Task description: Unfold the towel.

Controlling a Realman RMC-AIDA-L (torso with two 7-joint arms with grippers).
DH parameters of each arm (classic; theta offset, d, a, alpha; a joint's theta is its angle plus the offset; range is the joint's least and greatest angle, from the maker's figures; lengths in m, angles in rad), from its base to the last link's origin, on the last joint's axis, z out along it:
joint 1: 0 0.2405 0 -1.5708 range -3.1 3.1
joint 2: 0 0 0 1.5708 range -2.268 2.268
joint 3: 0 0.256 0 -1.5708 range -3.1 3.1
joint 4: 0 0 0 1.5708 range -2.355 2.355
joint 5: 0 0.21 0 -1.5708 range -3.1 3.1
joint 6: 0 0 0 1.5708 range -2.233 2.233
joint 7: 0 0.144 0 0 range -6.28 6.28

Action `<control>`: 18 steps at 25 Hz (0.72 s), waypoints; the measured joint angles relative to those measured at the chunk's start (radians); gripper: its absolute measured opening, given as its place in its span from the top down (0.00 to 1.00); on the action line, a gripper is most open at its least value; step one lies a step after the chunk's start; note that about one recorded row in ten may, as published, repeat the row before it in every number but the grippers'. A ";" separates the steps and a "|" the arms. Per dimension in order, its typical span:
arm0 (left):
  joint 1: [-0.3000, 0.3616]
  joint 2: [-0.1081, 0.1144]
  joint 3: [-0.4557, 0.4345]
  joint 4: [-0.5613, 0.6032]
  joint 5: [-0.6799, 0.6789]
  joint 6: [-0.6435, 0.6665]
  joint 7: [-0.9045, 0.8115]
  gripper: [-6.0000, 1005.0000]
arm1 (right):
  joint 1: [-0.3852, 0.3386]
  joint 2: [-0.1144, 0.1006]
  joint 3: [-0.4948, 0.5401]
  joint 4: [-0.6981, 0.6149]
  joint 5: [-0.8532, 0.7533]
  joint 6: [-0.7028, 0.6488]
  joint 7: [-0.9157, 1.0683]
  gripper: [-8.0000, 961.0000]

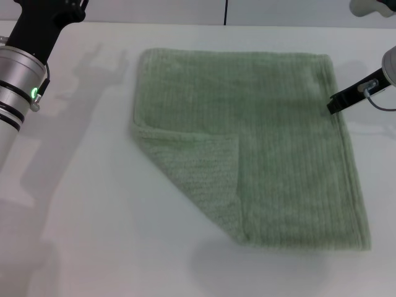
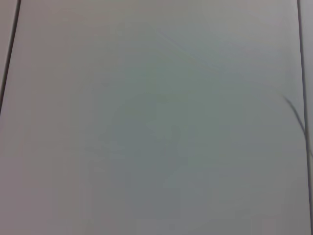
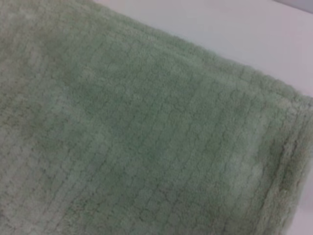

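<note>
Fingers of neither gripper show, so whether they are open or shut cannot be told, and the right gripper is at the towel's right edge; the towel [image 1: 247,148] lies nearly flat, and its folded near-left corner [image 1: 198,167] needs pulling outward.

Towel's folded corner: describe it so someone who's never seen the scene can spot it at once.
On the white table a pale green towel lies spread flat. Go to its near corner on the robot's left: a triangular flap is folded over onto the cloth there, so that corner looks cut off on a diagonal. The other three corners lie flat and square.
</note>
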 joint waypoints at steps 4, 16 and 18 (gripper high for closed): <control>0.000 0.000 0.000 0.000 0.000 0.000 0.000 0.51 | 0.005 0.000 0.000 0.014 0.000 0.006 -0.007 0.99; -0.008 0.000 0.003 -0.009 0.002 0.000 -0.003 0.52 | 0.026 -0.003 0.000 0.085 -0.003 0.039 -0.030 0.99; -0.008 0.000 0.013 -0.009 0.005 -0.002 -0.025 0.52 | 0.032 -0.007 0.000 0.097 -0.003 0.042 -0.036 0.99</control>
